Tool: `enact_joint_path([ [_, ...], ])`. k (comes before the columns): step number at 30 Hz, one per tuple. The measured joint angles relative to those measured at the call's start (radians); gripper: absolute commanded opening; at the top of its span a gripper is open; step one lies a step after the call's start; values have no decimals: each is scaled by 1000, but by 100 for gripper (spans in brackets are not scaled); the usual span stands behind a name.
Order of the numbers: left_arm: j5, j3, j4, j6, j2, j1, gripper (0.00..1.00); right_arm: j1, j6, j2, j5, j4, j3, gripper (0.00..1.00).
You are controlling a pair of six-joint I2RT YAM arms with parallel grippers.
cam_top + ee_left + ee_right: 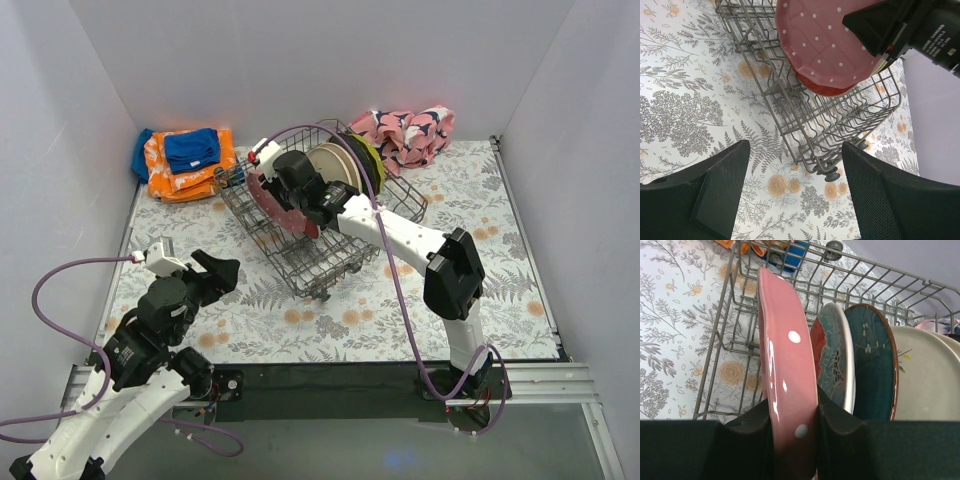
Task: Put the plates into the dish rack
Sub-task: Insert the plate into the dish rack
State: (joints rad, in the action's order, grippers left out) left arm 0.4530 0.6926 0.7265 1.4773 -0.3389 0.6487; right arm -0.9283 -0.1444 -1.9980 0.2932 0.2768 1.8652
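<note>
My right gripper [285,200] [792,425] is shut on the rim of a dotted pink-red plate [787,365] [827,42] [268,205], holding it on edge inside the grey wire dish rack [310,255] [805,115] [735,315]. Behind it in the rack stand several plates: a red-and-teal floral one [832,357], a dark teal one [872,365], a cream one [925,375] [335,165] and a lime green one [372,160]. My left gripper [205,275] [792,195] is open and empty above the table, near the rack's front corner.
Orange and blue cloths [185,160] lie at the back left. A pink-and-navy cloth [410,130] lies at the back right behind the rack. White walls enclose the floral tablecloth [480,200]. Blue and orange items [785,250] lie in the rack's far end.
</note>
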Motion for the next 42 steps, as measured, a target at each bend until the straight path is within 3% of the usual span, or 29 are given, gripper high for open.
enact_joint_path([
  [42,4,-13,0,4,14,0,73,-18,75,-53,131,-121,-95,1],
])
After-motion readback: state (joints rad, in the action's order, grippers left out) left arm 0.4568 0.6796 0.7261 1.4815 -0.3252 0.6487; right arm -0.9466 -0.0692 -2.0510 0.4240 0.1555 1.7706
